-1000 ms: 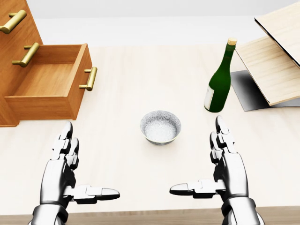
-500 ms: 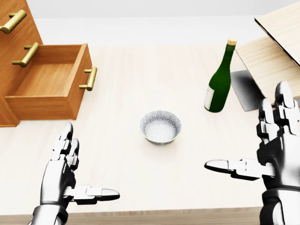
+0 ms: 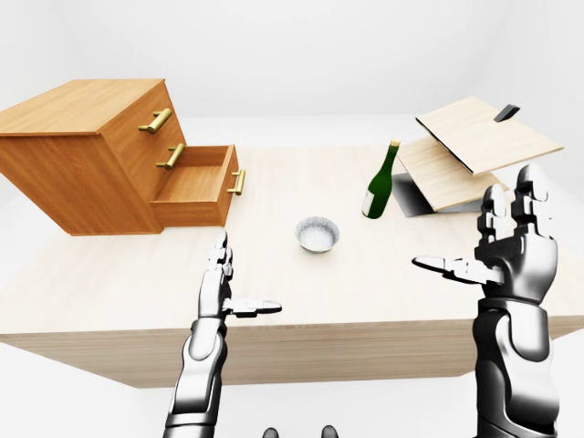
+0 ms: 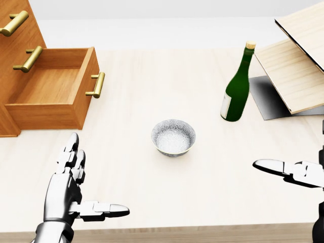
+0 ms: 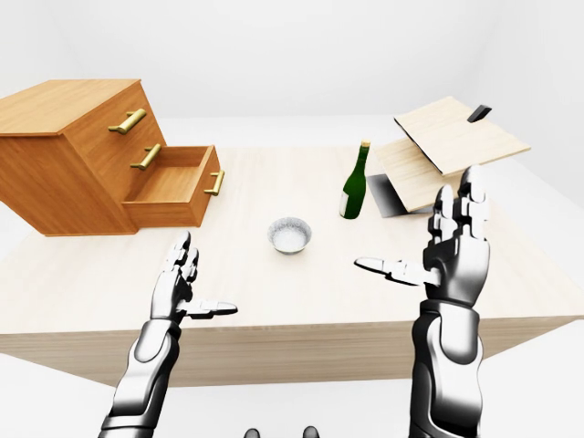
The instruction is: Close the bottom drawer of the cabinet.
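Presently bottom drawer pulled out; left hand and right hand spread, empty.

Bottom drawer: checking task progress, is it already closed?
No, the bottom drawer stands pulled out of the cabinet, its inside showing.

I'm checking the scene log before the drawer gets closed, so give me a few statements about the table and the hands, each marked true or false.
1. The bottom drawer of the cabinet stands pulled out. True.
2. The left hand grips the drawer's handle. False: it hovers open over the table, apart from the drawer.
3. A bowl sits on the table between the drawer and the green bottle. True.
4. The bottle lies on its side. False: it stands upright.
5. The right hand holds the bottle. False: it is open, raised and empty.
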`<state>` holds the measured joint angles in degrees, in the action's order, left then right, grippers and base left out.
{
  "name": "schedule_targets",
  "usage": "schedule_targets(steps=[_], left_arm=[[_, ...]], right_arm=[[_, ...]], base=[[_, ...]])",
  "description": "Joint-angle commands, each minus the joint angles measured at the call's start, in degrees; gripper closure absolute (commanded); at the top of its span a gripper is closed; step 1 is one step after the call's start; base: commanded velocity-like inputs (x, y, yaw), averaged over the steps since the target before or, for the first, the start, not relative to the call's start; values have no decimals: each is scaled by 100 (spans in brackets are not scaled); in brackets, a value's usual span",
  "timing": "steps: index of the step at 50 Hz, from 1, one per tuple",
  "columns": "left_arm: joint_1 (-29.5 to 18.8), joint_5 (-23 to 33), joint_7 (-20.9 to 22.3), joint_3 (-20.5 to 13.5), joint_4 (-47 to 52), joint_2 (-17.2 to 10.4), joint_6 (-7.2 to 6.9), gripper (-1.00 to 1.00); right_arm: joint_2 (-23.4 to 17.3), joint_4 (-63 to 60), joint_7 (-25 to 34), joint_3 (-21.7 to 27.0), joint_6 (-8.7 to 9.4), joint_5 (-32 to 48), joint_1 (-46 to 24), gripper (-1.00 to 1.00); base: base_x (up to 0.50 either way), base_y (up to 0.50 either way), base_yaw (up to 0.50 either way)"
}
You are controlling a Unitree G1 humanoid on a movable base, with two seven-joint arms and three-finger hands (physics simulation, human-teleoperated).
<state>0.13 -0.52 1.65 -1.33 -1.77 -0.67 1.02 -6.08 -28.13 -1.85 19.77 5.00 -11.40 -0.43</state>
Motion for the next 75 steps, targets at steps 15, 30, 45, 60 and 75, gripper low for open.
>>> schedule_targets(steps=[15,30,45,60,75], left_arm=[[1,-3,-15,-11,13,-5,2,-100],[-45,-6,-22,-19,-24,-8,-2,-100],[-42,10,-31,-11,-105,-4,64,-100],[-270,-67,-57,-117,-106,-57,-149,-100],[-2054,2,-433,-331,-2100,-363,177,-100]], right_arm=[[-36,-17,27,34,0,62,-38,-100],[-51,22,27,41,0,40,-68,-100],[-37,41,38,48,0,34,-46,-100],[-35,-107,-14,90,0,-58,-27,-100],[-19,-23,7,48,0,-52,-17,-100]], base=[[19,0,0],[31,0,0],[31,0,0],[6,0,0],[0,0,0]])
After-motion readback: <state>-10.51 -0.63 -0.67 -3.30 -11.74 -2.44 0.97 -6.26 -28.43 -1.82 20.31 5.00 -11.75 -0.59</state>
